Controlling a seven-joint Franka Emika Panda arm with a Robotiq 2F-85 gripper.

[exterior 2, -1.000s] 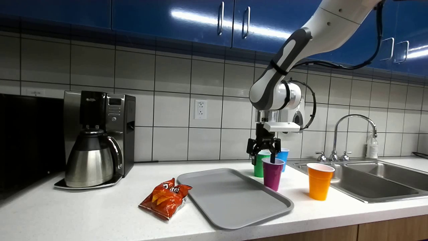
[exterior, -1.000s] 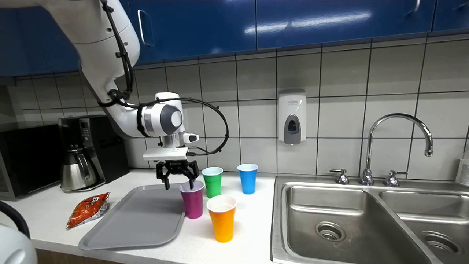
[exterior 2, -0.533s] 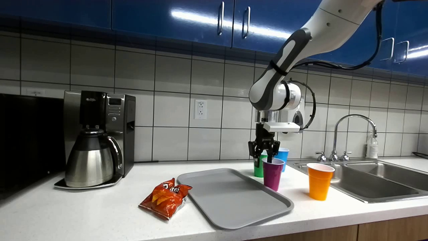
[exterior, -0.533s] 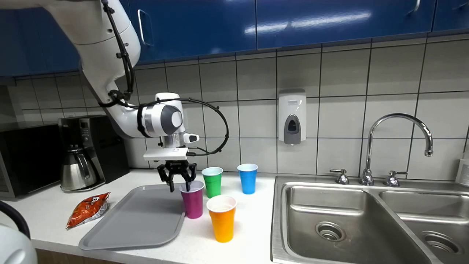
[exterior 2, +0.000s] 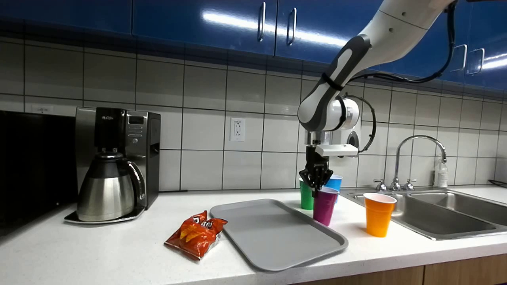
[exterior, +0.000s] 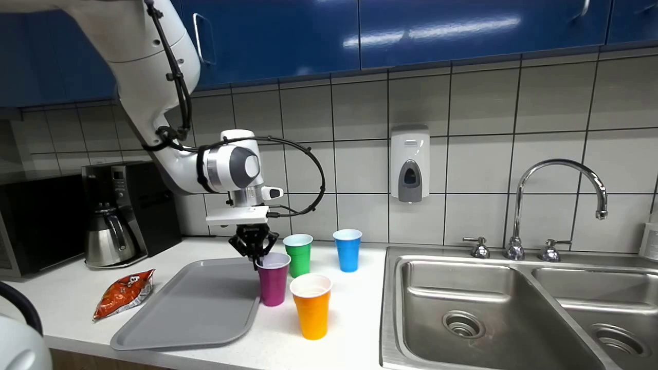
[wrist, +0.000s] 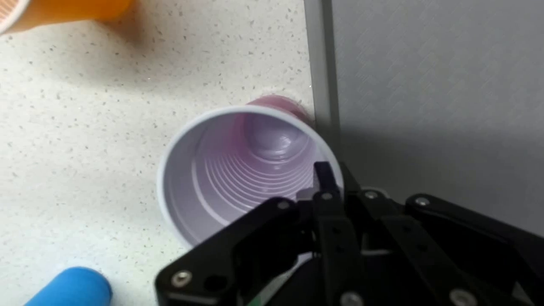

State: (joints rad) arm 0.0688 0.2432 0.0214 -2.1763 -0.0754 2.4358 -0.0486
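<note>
There's the grip: we have the jaws clenched on the rim of the magenta cup (exterior: 274,285), one finger (wrist: 325,180) inside, the other outside! We see that cup upright on the white worktop (exterior 2: 119,257), just beside the gray tray (exterior: 195,303), at its edge facing the sink (exterior: 389,308). On that same side of the tray we spot the orange cup (exterior: 312,314), toward its front corner, the green cup (exterior: 299,259) off its rear corner, the blue cup (exterior: 348,254) farther out. By the tray's opposite edge, we find the red Doritos bag (exterior 2: 196,236).

Cup (exterior: 274,280) just beside tray (exterior: 193,306)
</note>
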